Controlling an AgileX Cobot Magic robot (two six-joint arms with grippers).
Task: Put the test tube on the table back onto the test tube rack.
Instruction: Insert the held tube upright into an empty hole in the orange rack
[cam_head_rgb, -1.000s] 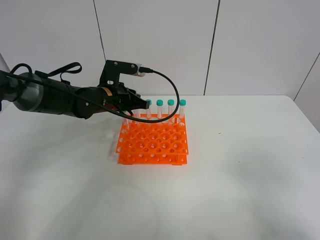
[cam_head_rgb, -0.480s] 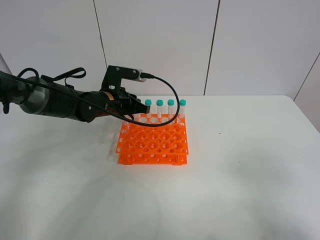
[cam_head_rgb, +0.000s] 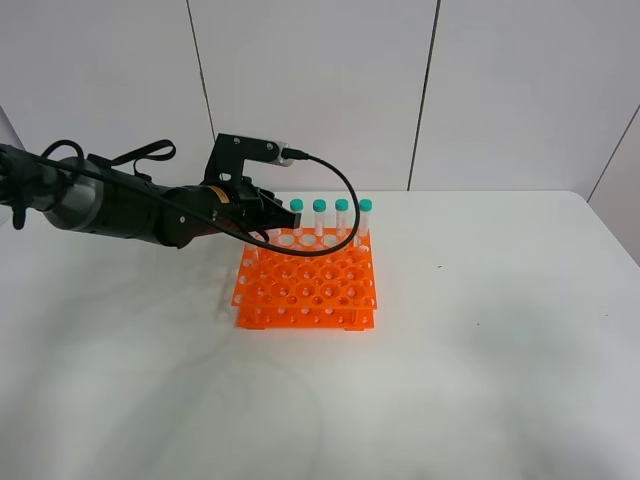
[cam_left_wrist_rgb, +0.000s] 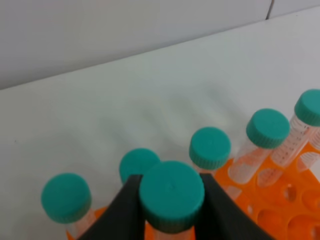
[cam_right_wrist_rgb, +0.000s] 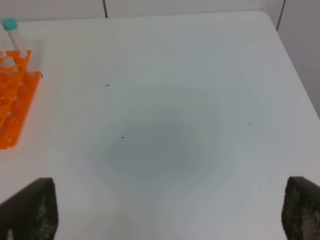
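Note:
My left gripper (cam_head_rgb: 272, 213) is over the back left corner of the orange test tube rack (cam_head_rgb: 305, 285). In the left wrist view the gripper (cam_left_wrist_rgb: 171, 189) is shut on the test tube (cam_left_wrist_rgb: 171, 196), gripping it just under its teal cap and holding it upright. Its lower end is hidden, so I cannot tell whether it sits in a hole. Several identical teal-capped tubes (cam_left_wrist_rgb: 210, 147) stand in the rack's back row (cam_head_rgb: 342, 215). My right gripper (cam_right_wrist_rgb: 165, 205) is open and empty over the bare white table (cam_right_wrist_rgb: 160, 115), out of the exterior view.
The rack (cam_right_wrist_rgb: 12, 105) stands mid-table, and its front rows of holes (cam_head_rgb: 310, 295) hold no tubes. The white table (cam_head_rgb: 480, 350) ends at a tiled wall behind. A black cable (cam_head_rgb: 335, 185) loops from the left arm over the rack's back row.
The left arm has moved slightly down at the rack's back left corner, still holding the tube. The rack and the other tubes have not moved.

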